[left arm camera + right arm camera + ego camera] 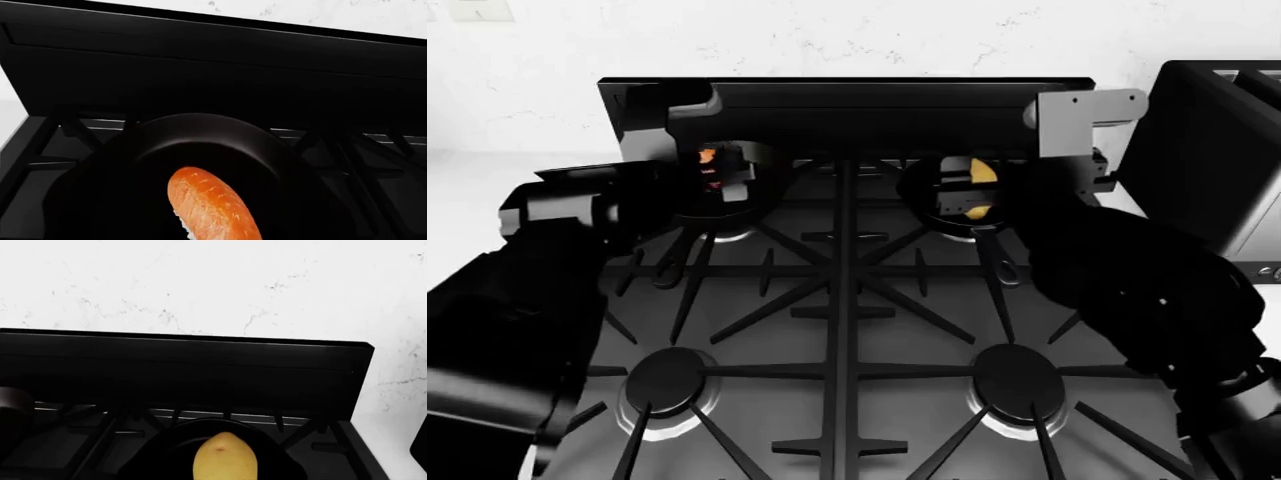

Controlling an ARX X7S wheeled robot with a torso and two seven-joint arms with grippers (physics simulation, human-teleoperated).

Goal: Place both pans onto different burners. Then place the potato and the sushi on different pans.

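Two black pans stand on the rear burners of the stove: one at the rear left [761, 190], one at the rear right [924, 195]. My left gripper [711, 172] hangs over the left pan [213, 140], shut on the orange sushi [212, 205], which also shows in the head view [707, 156]. My right gripper [972, 192] hangs over the right pan [167, 450], shut on the yellow potato [225, 460], which also shows in the head view [981, 175]. The fingers themselves do not show in either wrist view.
The two front burners [667, 385] [1014, 378] lie bare under the black grates [843, 300]. The pan handles [674, 265] [1004, 268] point toward the front. The black back panel [868, 100] and white wall rise behind. A dark appliance [1214, 150] stands at the right.
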